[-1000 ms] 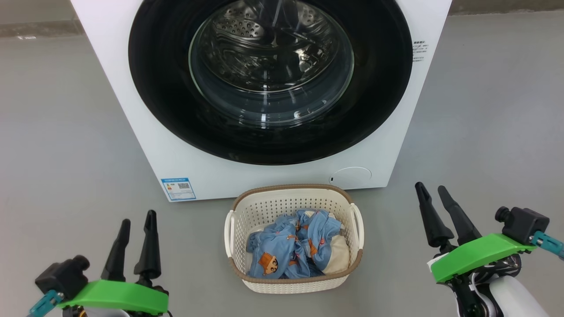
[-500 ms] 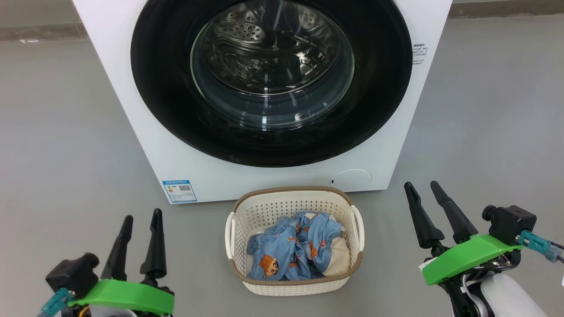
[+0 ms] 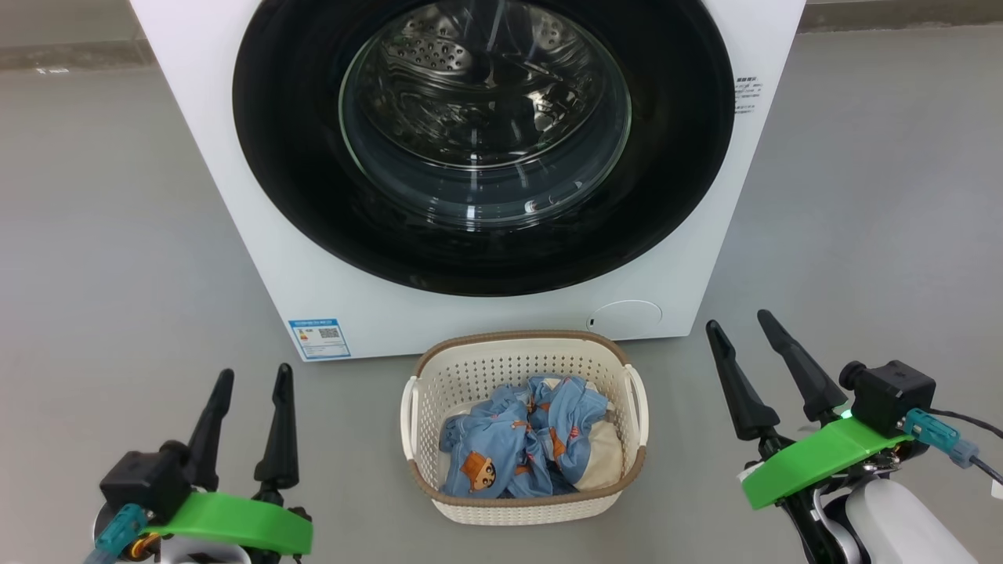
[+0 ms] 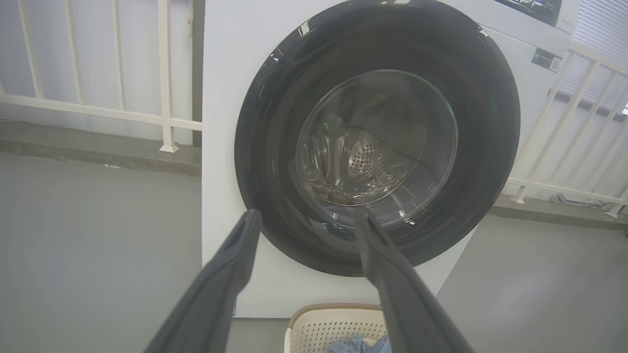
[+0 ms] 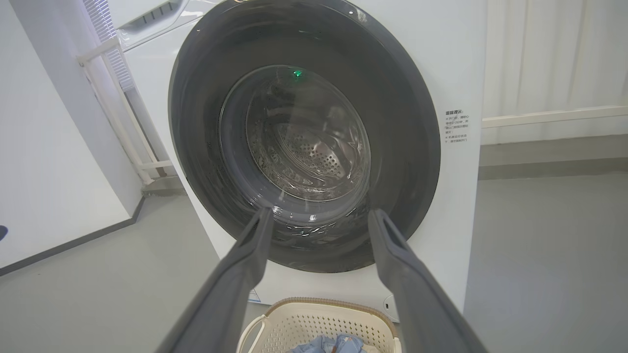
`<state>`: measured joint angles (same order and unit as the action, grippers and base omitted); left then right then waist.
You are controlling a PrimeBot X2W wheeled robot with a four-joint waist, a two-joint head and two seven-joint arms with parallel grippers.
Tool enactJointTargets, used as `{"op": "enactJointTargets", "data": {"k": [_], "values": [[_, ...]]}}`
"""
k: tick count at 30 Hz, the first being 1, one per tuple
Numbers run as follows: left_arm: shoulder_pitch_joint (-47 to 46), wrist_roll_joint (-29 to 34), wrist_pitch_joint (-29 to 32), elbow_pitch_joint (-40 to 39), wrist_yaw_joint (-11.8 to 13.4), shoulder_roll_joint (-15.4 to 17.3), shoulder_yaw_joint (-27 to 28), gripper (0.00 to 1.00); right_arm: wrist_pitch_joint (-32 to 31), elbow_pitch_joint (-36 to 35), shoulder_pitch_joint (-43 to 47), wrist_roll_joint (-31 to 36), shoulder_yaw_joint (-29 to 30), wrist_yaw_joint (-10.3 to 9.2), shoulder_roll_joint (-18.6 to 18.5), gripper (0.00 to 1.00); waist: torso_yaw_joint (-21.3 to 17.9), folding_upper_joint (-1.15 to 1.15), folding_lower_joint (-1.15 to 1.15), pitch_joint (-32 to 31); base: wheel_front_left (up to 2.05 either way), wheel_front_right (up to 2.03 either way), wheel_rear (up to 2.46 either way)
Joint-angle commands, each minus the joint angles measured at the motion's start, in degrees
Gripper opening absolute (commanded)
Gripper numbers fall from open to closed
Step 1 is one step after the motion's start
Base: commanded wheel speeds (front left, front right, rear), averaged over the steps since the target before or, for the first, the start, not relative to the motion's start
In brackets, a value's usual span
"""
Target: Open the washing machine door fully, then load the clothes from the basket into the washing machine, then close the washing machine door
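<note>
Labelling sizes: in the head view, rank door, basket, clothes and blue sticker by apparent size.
round glossy black-rimmed washing machine door
cream-white perforated plastic basket
light blue printed clothes
blue label sticker

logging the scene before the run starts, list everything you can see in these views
washing machine: one, white, on grey floor
washing machine door: one, black rim, clear glass, shut
basket: one, cream, brown rim, on floor before the machine
clothes: one bundle, light blue and cream, in the basket
label sticker: one, blue, low on machine front
left gripper: one, dark fingers, open, lower left
right gripper: one, dark fingers, open, lower right
</note>
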<state>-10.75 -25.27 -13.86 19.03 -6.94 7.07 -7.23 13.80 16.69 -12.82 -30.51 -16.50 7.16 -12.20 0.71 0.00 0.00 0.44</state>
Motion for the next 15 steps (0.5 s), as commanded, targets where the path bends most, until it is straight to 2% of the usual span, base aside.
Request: {"op": "enactJointTargets", "data": {"k": [1,15], "values": [[-3.1,1.5,-0.9,-0.8,0.3,1.4,1.5,1.00,1.0,-1.2,-2.8,1.5,-1.3,0.33,-0.8,1.00,0.0,0.00,0.00,0.0,0.00,0.00,0.00],[-3.1,2.5,-1.1,-0.3,0.2,1.0,1.9,1.00,1.2,-0.2,-2.8,2.8,-0.3,0.33,-0.6,1.00,-0.1,0.00,0.00,0.0,0.00,0.00,0.00]]}}
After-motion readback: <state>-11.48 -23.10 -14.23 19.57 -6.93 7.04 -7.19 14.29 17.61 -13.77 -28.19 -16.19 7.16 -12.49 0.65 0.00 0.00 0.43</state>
